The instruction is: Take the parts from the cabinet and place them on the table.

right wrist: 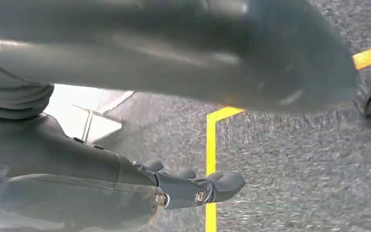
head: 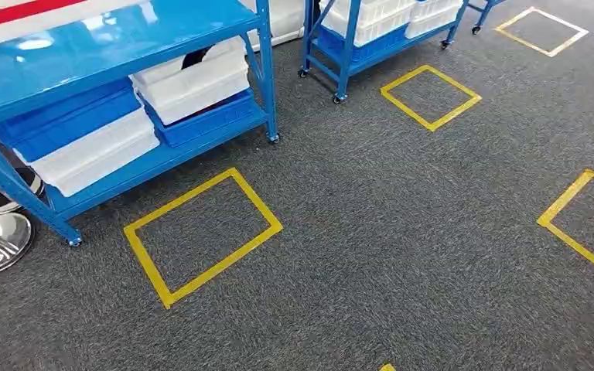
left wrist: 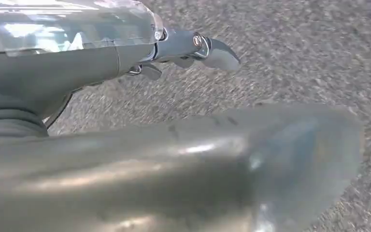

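My left robot hand (left wrist: pixel 193 48) hangs over grey carpet (head: pixel 402 216), fingers apart and holding nothing. My right robot hand (right wrist: pixel 198 186) is likewise spread and empty, above a yellow tape line (right wrist: pixel 211 145). Ahead on the left stands the blue cabinet (head: pixel 108 46), its white bins (head: pixel 193 81) and blue bins (head: pixel 62 120) on the lower shelf.

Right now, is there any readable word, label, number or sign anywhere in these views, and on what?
None can be read.
The blue rack, its white bins and blue bins show no labels.
The yellow tape squares on the carpet are plain outlines, without text.
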Motion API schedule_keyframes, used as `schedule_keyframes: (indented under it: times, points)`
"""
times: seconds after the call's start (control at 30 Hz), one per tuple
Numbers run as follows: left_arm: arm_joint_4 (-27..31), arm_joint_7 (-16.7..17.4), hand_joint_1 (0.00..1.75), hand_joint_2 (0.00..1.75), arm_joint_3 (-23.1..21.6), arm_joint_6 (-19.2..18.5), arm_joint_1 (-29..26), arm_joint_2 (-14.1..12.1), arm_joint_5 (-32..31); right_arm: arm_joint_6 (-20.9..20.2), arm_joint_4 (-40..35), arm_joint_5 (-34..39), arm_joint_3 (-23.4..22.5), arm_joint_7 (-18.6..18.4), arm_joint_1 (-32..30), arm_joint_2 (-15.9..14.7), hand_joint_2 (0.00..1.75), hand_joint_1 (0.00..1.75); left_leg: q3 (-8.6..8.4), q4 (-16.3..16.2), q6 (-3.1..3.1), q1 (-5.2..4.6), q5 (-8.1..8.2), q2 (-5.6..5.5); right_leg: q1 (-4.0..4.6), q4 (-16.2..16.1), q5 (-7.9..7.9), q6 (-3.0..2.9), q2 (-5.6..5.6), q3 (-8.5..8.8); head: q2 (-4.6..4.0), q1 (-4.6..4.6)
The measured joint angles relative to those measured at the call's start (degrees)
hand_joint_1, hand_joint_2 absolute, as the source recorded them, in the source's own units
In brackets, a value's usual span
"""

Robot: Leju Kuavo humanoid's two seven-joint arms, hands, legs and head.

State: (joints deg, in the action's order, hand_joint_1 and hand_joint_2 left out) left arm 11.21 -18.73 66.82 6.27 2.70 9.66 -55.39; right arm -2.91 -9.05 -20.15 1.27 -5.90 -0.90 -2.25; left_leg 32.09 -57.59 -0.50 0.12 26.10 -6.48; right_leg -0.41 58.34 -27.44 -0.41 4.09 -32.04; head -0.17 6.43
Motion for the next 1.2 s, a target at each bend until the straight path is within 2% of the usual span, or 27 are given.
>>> schedule_keyframes:
  times: [0.07,0.1,0.13,0.17,0.23,0.27,0.3,0.37,0.4,0.43,0.47,0.57,0.6,0.63,0.67,0.73,0.77,0.8,0.83,0.87,0.9,0.93,1.03,1.07,1.1,1.13,1.2]
  points:
    - [0.00,0.39,0.00,0.00,0.00,0.15,-0.20,0.00,0.00,0.07,0.00,-0.02,-0.07,-0.28,0.24,0.00,0.00,0.00,0.15,0.36,0.90,-0.15,-0.17,-1.26,-0.31,-0.87,0.26,-0.59,-1.20,0.45,0.00,0.00]
    - [0.00,0.61,0.00,0.00,0.00,0.28,-0.27,-0.02,0.00,0.00,0.02,-0.15,-0.07,-0.41,0.26,0.15,0.00,0.00,0.31,-0.73,0.98,-0.15,0.67,1.10,-0.42,-1.63,0.55,-0.78,-2.26,0.99,0.00,0.00]
    - [0.00,0.72,0.00,0.00,0.00,0.31,-0.21,-0.02,0.00,-0.02,0.02,-0.20,-0.07,-0.61,-0.05,0.15,0.00,0.00,1.74,-3.63,1.24,-0.14,2.74,3.69,-0.48,-1.82,0.53,-1.10,-2.88,1.20,0.00,0.02]
    - [0.00,0.83,0.00,0.00,-0.02,0.37,-0.12,-0.02,0.00,-0.04,0.02,-0.26,-0.07,-0.70,-0.23,0.17,0.00,0.00,3.81,-7.83,1.49,0.02,5.00,4.91,-0.35,-1.81,0.41,-1.30,-3.73,1.23,0.00,0.02]
    - [0.00,1.16,0.00,0.00,-0.02,0.46,-0.12,0.02,0.00,-0.17,0.09,-0.39,-0.07,-1.05,-0.31,0.17,0.00,0.00,7.99,-16.32,1.95,0.30,8.19,5.75,-0.25,-1.70,0.18,-1.39,-5.31,1.29,0.00,0.02]
    - [0.00,1.29,0.00,0.00,-0.02,0.46,-0.27,0.07,0.00,-0.17,0.11,-0.42,-0.07,-1.14,-0.28,0.17,0.00,0.00,8.70,-17.74,2.11,0.45,7.98,5.90,-0.26,-1.67,0.09,-1.34,-6.00,1.34,0.00,0.02]
    - [0.00,1.35,0.00,0.00,0.00,0.48,-0.37,0.06,0.02,-0.17,0.11,-0.42,-0.07,-1.13,-0.23,0.17,0.00,0.00,7.94,-16.28,2.28,0.60,6.49,6.11,-0.28,-1.64,-0.05,-1.27,-6.61,1.48,0.00,0.02]
    - [0.00,1.40,0.00,0.00,0.00,0.59,-0.42,0.04,0.11,-0.18,0.11,-0.44,-0.07,-1.14,-0.16,0.17,0.00,0.00,2.89,-6.68,2.26,0.67,1.43,7.11,-0.36,-1.49,-0.51,-0.91,-7.86,2.03,-0.02,0.02]
    - [0.00,1.40,0.00,0.00,0.00,0.66,-0.36,0.04,0.18,-0.17,0.11,-0.46,-0.07,-1.14,-0.17,0.20,0.00,0.00,0.18,-1.81,2.01,0.60,-0.41,8.90,-0.33,-1.38,-0.78,-0.64,-8.40,2.35,0.00,0.02]
    - [0.00,1.40,0.00,0.00,0.00,0.68,-0.15,0.07,0.20,-0.17,0.11,-0.48,-0.07,-1.14,-0.22,0.20,0.00,0.00,-0.64,0.13,1.62,-0.04,0.42,10.66,0.16,-1.12,-1.16,-0.15,-8.94,2.43,0.00,0.02]
    - [0.00,1.38,0.00,0.00,0.00,0.70,-0.10,0.09,0.22,-0.17,0.13,-0.50,-0.07,-1.14,-0.19,0.20,0.00,0.00,-0.59,0.08,1.00,0.02,0.14,9.76,0.18,-1.15,-1.20,0.09,-9.33,2.47,0.00,0.00]
    - [0.00,1.38,0.00,0.00,0.02,0.70,-0.42,0.15,0.35,-0.17,0.13,-0.59,-0.07,-1.14,0.54,0.20,0.00,0.00,-0.18,0.42,0.04,-0.05,-0.05,8.26,0.08,-1.29,-1.35,0.87,-10.73,3.01,0.00,0.02]
    - [0.00,1.38,0.00,0.00,0.02,0.70,-0.47,0.24,0.37,-0.15,0.09,-0.59,-0.07,-1.14,0.51,0.20,0.00,0.00,-0.76,0.85,-0.43,0.31,-0.38,7.90,-0.35,-0.64,-2.03,1.40,-8.87,3.02,0.00,0.00]
    - [0.00,1.38,0.00,0.00,0.04,0.70,-0.39,0.26,0.37,-0.15,0.09,-0.59,-0.07,-1.14,0.40,0.20,0.00,0.00,-0.70,0.92,-0.75,0.35,-0.51,7.46,-0.44,1.45,-3.69,1.57,-6.07,2.04,0.00,0.02]
    - [0.02,1.38,0.00,0.00,0.04,0.70,-0.22,0.31,0.46,-0.20,0.09,-0.59,-0.07,-1.11,0.28,0.22,0.00,0.00,-0.54,0.92,-0.89,0.34,-0.57,6.98,-0.50,5.68,-6.27,1.65,-4.79,-0.05,0.00,0.00]
    - [0.02,1.38,0.00,0.00,0.04,0.70,-0.16,0.42,0.46,-0.18,0.17,-0.59,-0.07,-1.14,0.11,0.20,0.00,0.00,-0.37,0.89,-1.05,0.16,-0.61,5.78,-0.47,15.55,-10.25,1.81,-4.30,-4.98,0.00,0.00]
    - [0.02,1.38,0.00,0.00,0.04,0.70,-0.21,0.42,0.46,-0.17,0.17,-0.59,-0.07,-1.14,0.05,0.20,0.00,0.00,-0.40,0.87,-1.05,0.12,-0.61,5.13,-0.47,17.74,-10.28,1.78,-4.29,-6.23,0.00,0.00]
    - [0.02,1.38,0.00,0.00,0.04,0.70,-0.31,0.42,0.46,-0.17,0.17,-0.59,-0.07,-1.14,0.00,0.20,0.00,0.00,-0.52,0.83,-1.04,0.12,-0.60,4.47,-0.48,16.90,-8.78,1.72,-4.27,-6.02,-0.02,0.00]
    - [0.02,1.38,0.00,0.00,0.04,0.70,-0.33,0.44,0.46,-0.17,0.17,-0.59,-0.07,-1.14,-0.02,0.20,0.00,0.00,-0.64,0.76,-1.02,0.12,-0.59,3.76,-0.50,13.59,-6.29,1.60,-4.20,-4.61,0.00,0.00]
    - [0.02,1.38,0.00,0.00,0.04,0.70,-0.30,0.48,0.46,-0.17,0.17,-0.59,-0.07,-1.14,-0.03,0.20,0.00,0.00,-0.77,0.65,-0.93,0.14,-0.53,2.96,-0.55,8.15,-3.19,1.44,-3.87,-2.14,0.00,0.00]
    - [0.02,1.38,0.00,0.00,0.04,0.70,-0.25,0.52,0.48,-0.17,0.17,-0.59,-0.07,-1.14,-0.12,0.20,0.00,0.00,-0.83,0.54,-0.77,0.15,-0.44,2.25,-0.68,2.45,-0.52,1.25,-2.56,0.41,0.00,0.00]
    - [0.02,1.38,0.00,0.00,0.04,0.70,-0.25,0.55,0.50,-0.18,0.28,-0.59,-0.07,-1.16,-0.29,0.15,0.00,0.00,-0.50,0.37,-0.44,0.04,-0.40,1.75,-0.87,-0.07,-0.91,1.05,0.82,1.47,0.00,0.00]
    - [0.02,1.38,0.00,0.00,0.04,0.70,-0.35,0.55,0.52,-0.15,0.31,-0.59,-0.07,-1.14,-0.01,0.15,0.00,0.00,-0.03,0.28,0.52,0.11,-0.64,0.46,-0.33,-0.13,-0.61,0.44,-0.91,1.11,0.00,0.00]
    - [0.02,1.38,0.00,0.00,0.04,0.68,-0.44,0.55,0.52,-0.15,0.31,-0.59,-0.07,-1.14,0.10,0.15,0.00,0.00,0.30,0.40,0.98,0.05,-0.75,-0.14,-0.43,-0.33,-0.45,0.05,-1.60,1.22,0.00,0.00]
    - [0.02,1.36,0.00,0.00,0.07,0.68,-0.41,0.48,0.52,-0.17,0.31,-0.59,-0.07,-1.14,0.13,0.33,0.00,0.00,0.26,-0.14,1.12,0.11,-0.32,0.17,-0.95,-0.84,-0.13,-0.51,-2.49,1.35,0.00,0.00]
    - [0.02,1.27,0.00,0.00,0.04,0.61,-0.40,0.48,0.52,-0.18,0.31,-0.63,-0.07,-1.14,0.06,0.31,0.00,0.00,0.99,-1.88,1.40,-0.09,1.12,2.85,-0.89,-0.96,-0.18,-0.94,-3.03,1.37,0.00,0.02]
    - [0.02,1.05,0.00,0.00,0.04,0.20,-0.20,0.48,0.52,-0.17,0.31,-0.61,-0.07,-1.11,-0.27,0.31,0.00,0.00,5.07,-10.63,1.83,0.20,6.16,5.43,-0.63,-0.95,-0.28,-1.40,-4.60,1.38,0.00,0.02]
